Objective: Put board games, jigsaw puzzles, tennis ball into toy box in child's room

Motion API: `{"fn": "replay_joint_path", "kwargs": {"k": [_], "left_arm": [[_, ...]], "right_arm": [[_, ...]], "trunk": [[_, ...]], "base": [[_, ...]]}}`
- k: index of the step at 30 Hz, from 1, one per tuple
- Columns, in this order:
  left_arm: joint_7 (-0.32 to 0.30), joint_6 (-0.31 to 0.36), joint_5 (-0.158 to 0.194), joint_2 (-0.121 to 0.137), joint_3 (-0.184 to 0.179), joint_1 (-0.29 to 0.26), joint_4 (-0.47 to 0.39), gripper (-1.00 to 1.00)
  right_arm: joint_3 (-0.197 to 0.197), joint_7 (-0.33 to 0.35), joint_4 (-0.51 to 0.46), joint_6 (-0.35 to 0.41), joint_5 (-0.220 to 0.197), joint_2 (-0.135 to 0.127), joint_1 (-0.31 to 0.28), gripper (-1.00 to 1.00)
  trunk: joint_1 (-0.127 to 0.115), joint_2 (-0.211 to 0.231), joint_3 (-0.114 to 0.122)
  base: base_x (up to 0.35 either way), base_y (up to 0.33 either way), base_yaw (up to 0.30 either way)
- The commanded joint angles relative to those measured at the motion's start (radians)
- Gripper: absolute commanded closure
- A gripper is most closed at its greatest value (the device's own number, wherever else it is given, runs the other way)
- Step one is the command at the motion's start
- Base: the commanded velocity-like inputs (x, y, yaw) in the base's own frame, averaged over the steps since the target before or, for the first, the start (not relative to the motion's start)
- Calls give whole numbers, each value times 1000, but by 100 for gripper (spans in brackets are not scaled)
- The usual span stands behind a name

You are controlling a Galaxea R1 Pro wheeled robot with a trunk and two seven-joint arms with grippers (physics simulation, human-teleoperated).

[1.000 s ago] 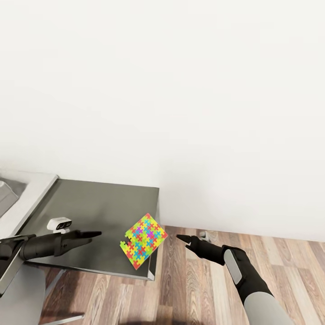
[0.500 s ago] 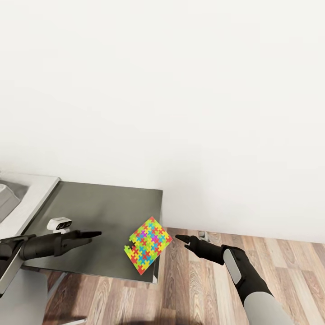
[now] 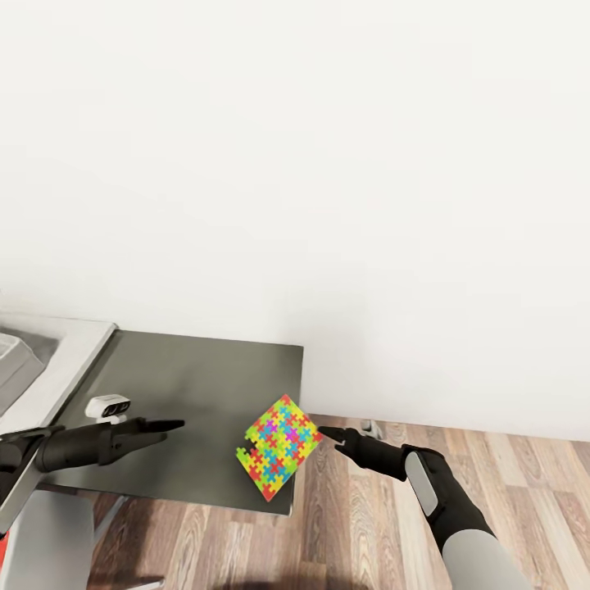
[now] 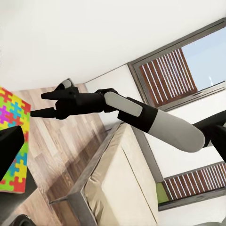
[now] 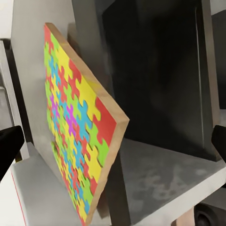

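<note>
I am seeing the jigsaw puzzle lying at the near right corner of the dark tabletop. My right claw is hovering just beside it, fingers narrow. My left claw is hanging over the tabletop, also narrow, holding nothing.

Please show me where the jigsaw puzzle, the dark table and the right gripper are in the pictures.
jigsaw puzzle (image 3: 279,447), head view, middle of its coloured face.
dark table (image 3: 188,393), head view, bare part of the top.
right gripper (image 3: 325,433), head view, between its fingertips, beside the puzzle's right corner.
</note>
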Motion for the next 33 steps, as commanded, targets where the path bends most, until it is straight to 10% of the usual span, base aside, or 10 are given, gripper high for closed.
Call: {"fn": "replay_joint_path", "kwargs": {"k": [1,33], "left_arm": [[-3,11,1,0,-1,-1,0,-100],[-3,8,1,-1,-2,-1,2,-100]], "right_arm": [[-5,3,0,6,1,1,-1,-100],[-5,3,0,8,1,1,-1,-100]], "trunk": [[1,-2,-1],[1,-2,-1]], "base": [[0,84,0],[6,24,0]]}}
